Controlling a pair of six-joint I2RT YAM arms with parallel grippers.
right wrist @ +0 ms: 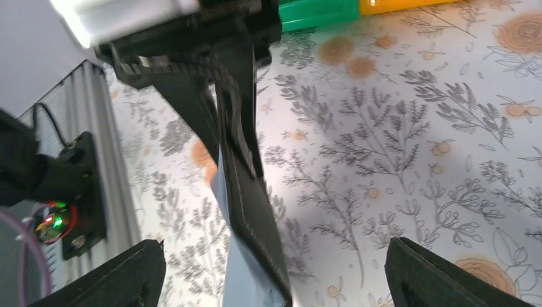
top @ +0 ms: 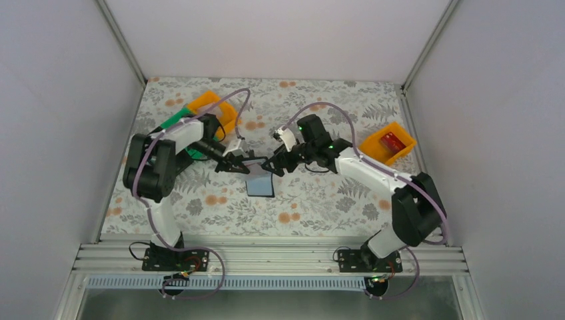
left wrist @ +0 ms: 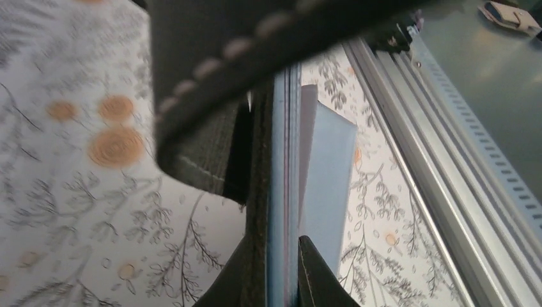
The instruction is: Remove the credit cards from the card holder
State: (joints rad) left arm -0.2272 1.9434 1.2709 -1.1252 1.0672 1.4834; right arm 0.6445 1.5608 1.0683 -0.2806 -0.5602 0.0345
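The card holder [top: 256,164] is a black stitched wallet, held off the table between both arms. My left gripper [top: 234,163] is shut on its edge; in the left wrist view [left wrist: 278,256] both fingers pinch black and bluish layers. A pale bluish flat panel [top: 260,185] hangs from it, also in the left wrist view [left wrist: 329,173]; I cannot tell if it is a card or an inner pocket. My right gripper [top: 274,165] is open, its fingers [right wrist: 121,278] wide apart either side of the hanging holder [right wrist: 249,192] without touching it. A red card [top: 393,140] lies in the right orange tray.
An orange tray [top: 388,143] stands at the right. Another orange tray [top: 213,107] and a green tray [top: 174,120] stand at the back left, behind the left arm. An aluminium rail [top: 266,257] runs along the near edge.
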